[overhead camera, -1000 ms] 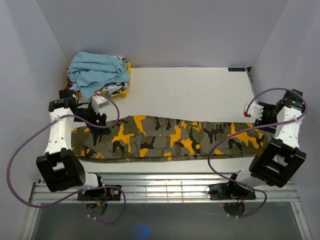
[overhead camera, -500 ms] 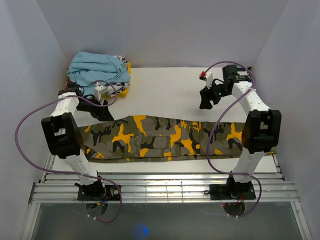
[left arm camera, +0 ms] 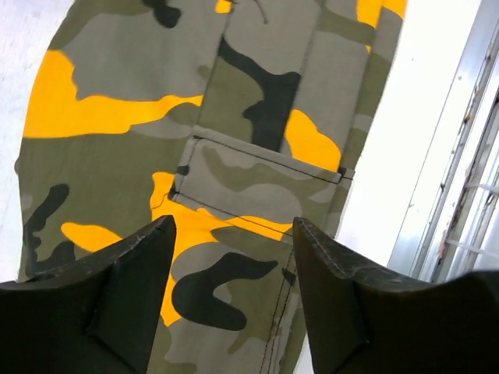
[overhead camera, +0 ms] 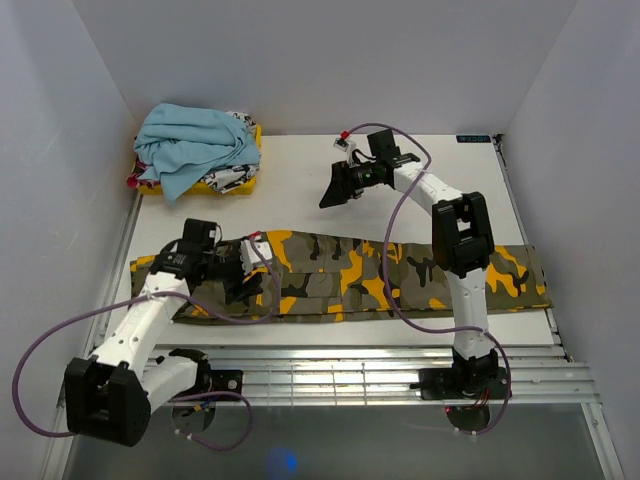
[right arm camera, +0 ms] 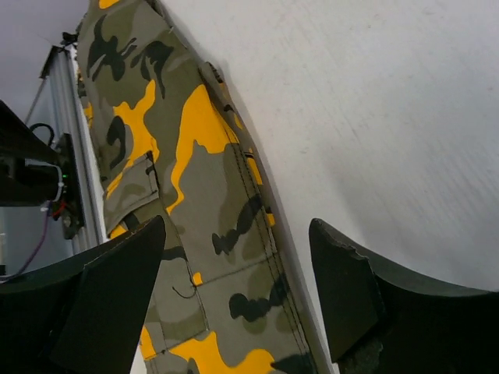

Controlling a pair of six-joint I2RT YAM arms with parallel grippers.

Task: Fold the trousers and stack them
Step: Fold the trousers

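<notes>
The camouflage trousers (overhead camera: 400, 270) lie flat, stretched left to right across the near part of the white table. My left gripper (overhead camera: 248, 284) hovers over their left part, jaws open and empty. In the left wrist view a stitched pocket (left arm camera: 257, 179) of the trousers (left arm camera: 156, 156) shows just beyond the left gripper (left arm camera: 234, 226). My right gripper (overhead camera: 328, 197) hangs open above bare table behind the trousers' middle. The right wrist view has the right gripper (right arm camera: 238, 226) framing the far edge of the trousers (right arm camera: 195, 195), with nothing between its fingers.
A crumpled light blue garment (overhead camera: 195, 140) sits on black and white printed clothes in a yellow bin in the back left corner. A metal rail (overhead camera: 330, 365) runs along the table's near edge. White walls close in the left, back and right sides.
The left arm moved a little right and nearer, down over the trousers' left part. The right arm swept from the right edge to the back middle. The trousers lie as before.
</notes>
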